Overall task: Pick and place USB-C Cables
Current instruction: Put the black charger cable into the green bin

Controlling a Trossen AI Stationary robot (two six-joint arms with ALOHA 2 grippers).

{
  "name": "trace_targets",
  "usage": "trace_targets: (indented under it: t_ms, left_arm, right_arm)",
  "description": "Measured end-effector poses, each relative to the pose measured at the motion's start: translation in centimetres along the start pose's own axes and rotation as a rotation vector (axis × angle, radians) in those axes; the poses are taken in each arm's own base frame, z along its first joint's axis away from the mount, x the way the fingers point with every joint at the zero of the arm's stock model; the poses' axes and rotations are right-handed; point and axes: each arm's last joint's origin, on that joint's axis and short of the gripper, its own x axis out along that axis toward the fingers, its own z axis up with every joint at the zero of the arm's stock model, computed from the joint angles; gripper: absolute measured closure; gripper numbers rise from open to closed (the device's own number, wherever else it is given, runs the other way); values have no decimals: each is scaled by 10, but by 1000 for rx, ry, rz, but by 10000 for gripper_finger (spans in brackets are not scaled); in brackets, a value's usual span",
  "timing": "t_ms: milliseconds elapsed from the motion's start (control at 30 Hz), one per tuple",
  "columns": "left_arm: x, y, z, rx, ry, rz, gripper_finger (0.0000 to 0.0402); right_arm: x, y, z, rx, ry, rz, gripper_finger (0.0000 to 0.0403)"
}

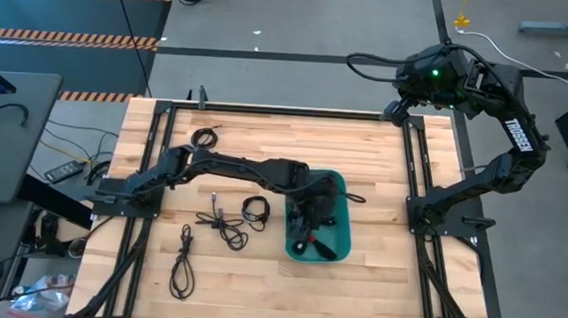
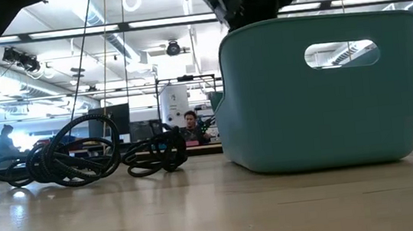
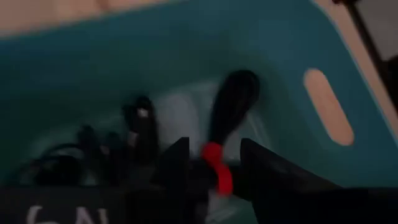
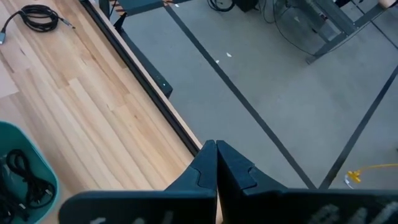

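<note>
The teal tub (image 1: 344, 245) stands right of the table's middle, with several black USB-C cables (image 3: 140, 124) lying on its floor. My left gripper (image 3: 214, 168) hangs open over the tub, its fingers pointing down into it. A cable with a red band (image 3: 217, 167) lies on the tub floor between the fingers, with a gap on either side. More looped cables rest on the wood left of the tub (image 1: 255, 210) (image 1: 221, 225) (image 1: 185, 262), and one lies near the far edge (image 1: 203, 136). My right gripper (image 4: 216, 163) is shut, raised over the table's far right corner.
In the low view the tub's wall (image 2: 312, 97) with its handle slot fills the right side, and two cable bundles (image 2: 72, 156) (image 2: 157, 153) lie left of it. Black frame rails (image 1: 154, 160) run along both sides of the table. People sit in the room beyond.
</note>
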Motion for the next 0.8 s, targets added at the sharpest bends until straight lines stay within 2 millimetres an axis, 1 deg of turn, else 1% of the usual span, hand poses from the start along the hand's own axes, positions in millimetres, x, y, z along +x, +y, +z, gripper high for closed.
trace_targets:
  t_ms: [67,167,267,367,400,467,633,733,800]
  left_arm:
    - [-7,-3,5,-6,13,42,253]
    - [-26,-9,15,-2,55,133,260]
    - [-50,-15,24,-7,104,280,267]
    - [-80,-17,29,-54,139,421,275]
    - [-89,-17,28,-81,141,468,277]
    - [-104,-16,18,-154,185,536,281]
    - [-150,-20,0,-386,254,633,285]
    - [-172,-27,-9,-440,288,743,285]
    - [-188,-33,-8,-446,221,780,285]
  right_arm:
    - [0,0,0,-11,0,0,403]
    - [0,0,0,-19,0,0,403]
    - [0,0,0,-22,0,0,403]
    - [0,0,0,-38,1,0,403]
    - [0,0,0,-41,1,0,403]
    - [0,0,0,-48,1,1,403]
    - [0,0,0,-72,1,1,403]
    - [0,0,0,-87,0,1,403]
    - [0,0,0,-100,0,1,403]
